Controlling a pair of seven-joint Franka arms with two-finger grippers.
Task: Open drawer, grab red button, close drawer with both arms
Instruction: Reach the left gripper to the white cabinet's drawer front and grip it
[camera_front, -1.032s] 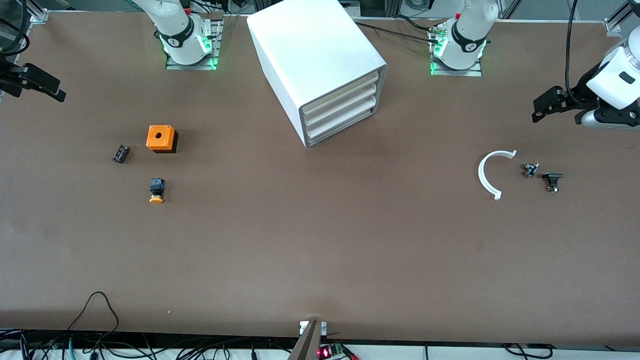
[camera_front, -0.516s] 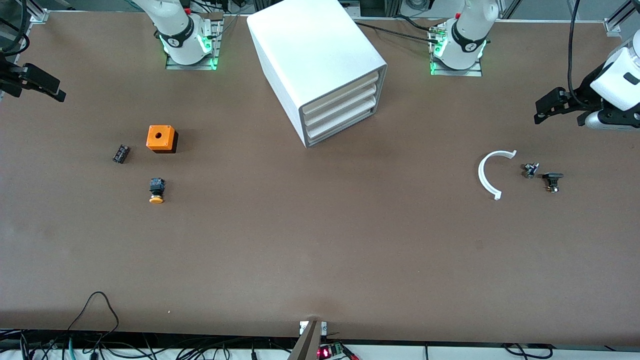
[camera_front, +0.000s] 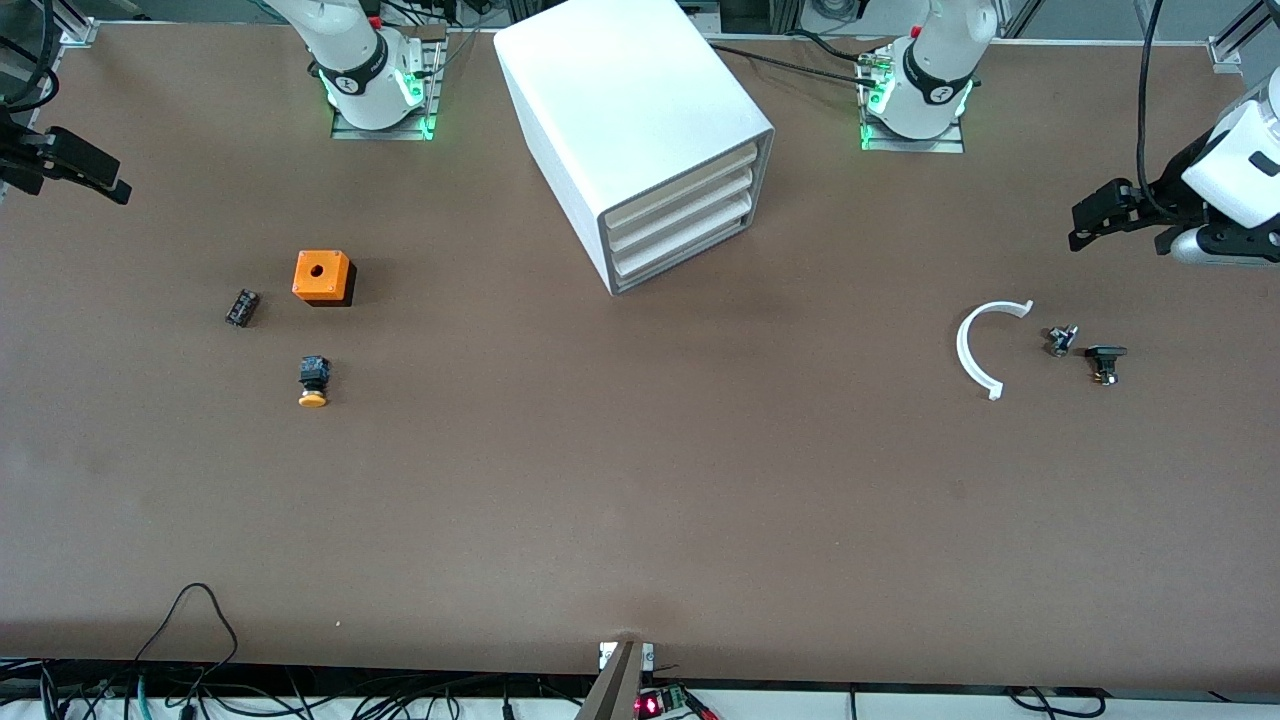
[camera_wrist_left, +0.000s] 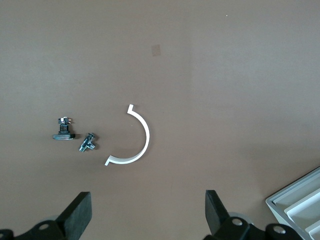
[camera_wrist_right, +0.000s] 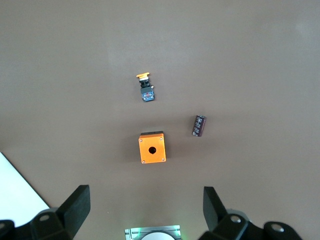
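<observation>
The white cabinet stands between the two arm bases, with three cream-fronted drawers stacked in it, all shut. A corner of it shows in the left wrist view. The red-capped button is hidden from every view. My left gripper hangs open and empty over the left arm's end of the table; it also shows in its wrist view. My right gripper hangs open and empty over the right arm's end; it also shows in its wrist view.
An orange box with a hole, a yellow-capped button and a small dark cylinder lie toward the right arm's end. A white half ring and two small metal parts lie toward the left arm's end.
My left gripper has hardly moved. The right arm has hardly moved. The drawers stay shut.
</observation>
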